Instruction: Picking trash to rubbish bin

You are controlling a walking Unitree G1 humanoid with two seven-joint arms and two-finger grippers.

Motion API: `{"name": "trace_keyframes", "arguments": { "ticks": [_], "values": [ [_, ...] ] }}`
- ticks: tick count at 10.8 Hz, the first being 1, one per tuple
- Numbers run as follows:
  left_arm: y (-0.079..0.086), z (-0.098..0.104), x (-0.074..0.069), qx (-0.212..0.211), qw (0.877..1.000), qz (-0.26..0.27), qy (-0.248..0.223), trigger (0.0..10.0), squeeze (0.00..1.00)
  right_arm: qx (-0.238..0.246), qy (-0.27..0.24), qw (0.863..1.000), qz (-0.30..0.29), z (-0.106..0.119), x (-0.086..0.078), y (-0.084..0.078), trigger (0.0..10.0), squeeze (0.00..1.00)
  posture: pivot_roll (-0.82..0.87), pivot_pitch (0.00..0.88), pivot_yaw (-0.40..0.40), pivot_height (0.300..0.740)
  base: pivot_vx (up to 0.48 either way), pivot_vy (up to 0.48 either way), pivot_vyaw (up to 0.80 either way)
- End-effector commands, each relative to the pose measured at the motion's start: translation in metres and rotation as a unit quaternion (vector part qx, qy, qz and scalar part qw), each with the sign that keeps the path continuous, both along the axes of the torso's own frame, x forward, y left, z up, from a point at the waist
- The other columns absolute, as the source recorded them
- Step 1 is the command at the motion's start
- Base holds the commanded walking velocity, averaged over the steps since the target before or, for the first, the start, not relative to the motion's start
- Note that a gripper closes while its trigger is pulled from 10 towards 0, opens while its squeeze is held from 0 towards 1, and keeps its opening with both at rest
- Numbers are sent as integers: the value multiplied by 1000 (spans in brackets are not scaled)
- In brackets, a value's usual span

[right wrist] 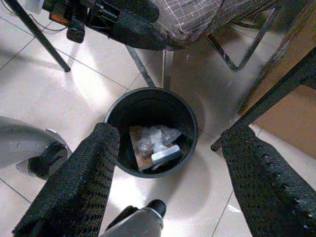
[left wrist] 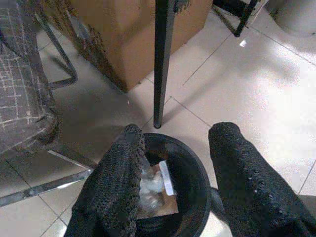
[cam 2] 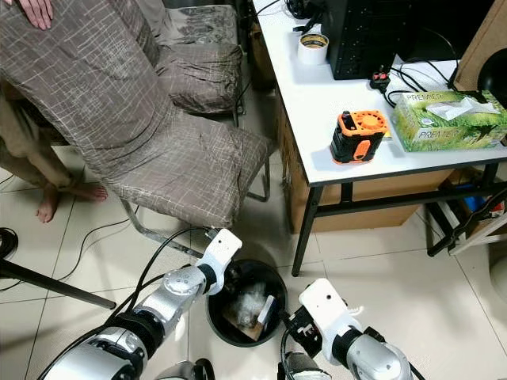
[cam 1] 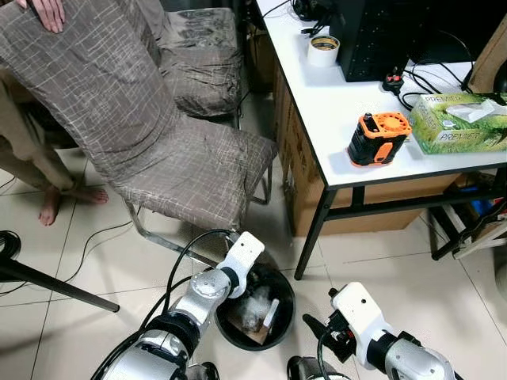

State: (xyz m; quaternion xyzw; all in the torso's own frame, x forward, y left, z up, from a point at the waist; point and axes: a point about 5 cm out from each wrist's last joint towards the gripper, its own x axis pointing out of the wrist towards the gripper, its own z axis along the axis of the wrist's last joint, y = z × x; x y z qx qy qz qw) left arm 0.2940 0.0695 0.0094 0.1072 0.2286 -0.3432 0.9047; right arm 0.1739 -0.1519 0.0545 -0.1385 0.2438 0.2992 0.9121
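Observation:
A black round rubbish bin stands on the tiled floor between the chair and the table leg. It holds trash: crumpled clear plastic, a brown cardboard piece and a small white box. My left gripper hangs over the bin's chair-side rim, open, with nothing between its fingers. My left wrist sits well above that rim. My right gripper is also open and holds nothing; it hovers beside the bin on the table side, with its wrist high above the floor.
A fabric-covered chair stands just behind the bin, its metal frame close to the rim. The white table and its black leg are to the right, with a cardboard box under it. A person's foot is at left.

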Motion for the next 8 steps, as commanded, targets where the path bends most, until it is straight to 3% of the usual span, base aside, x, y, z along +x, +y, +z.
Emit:
{"name": "trace_keyframes", "arguments": {
  "ticks": [1,3,4,5,6,7,8],
  "values": [
    [0,-2,-2,-13,1000,3,10,10000,1000,-5,4,1000,4,-2,-1,3,10000,0,-279,149,63,740,0,0,0],
    [8,2,3,-22,999,40,-2,10000,1000,-4,-4,1000,-13,-3,2,3,10000,0,-269,128,66,740,0,0,0],
    [23,9,8,-75,992,95,-18,10000,1000,1,-27,997,-77,-5,9,0,10000,0,-242,93,63,740,0,0,0],
    [44,14,7,-106,983,147,-23,10000,0,15,-39,989,-139,-8,13,-3,10000,0,-212,65,53,740,0,0,0],
    [66,20,-3,-108,977,175,-56,10000,0,28,-46,983,-178,-9,16,-4,10000,0,-189,44,37,740,0,0,0],
    [85,26,-17,-80,975,186,-94,10000,0,47,-45,977,-202,-10,20,-2,10000,0,-168,32,22,740,0,0,0],
    [96,26,-29,-75,970,215,-90,10000,0,54,-45,975,-211,-11,26,0,10000,0,-144,26,-6,740,0,0,0]
  ]
}}
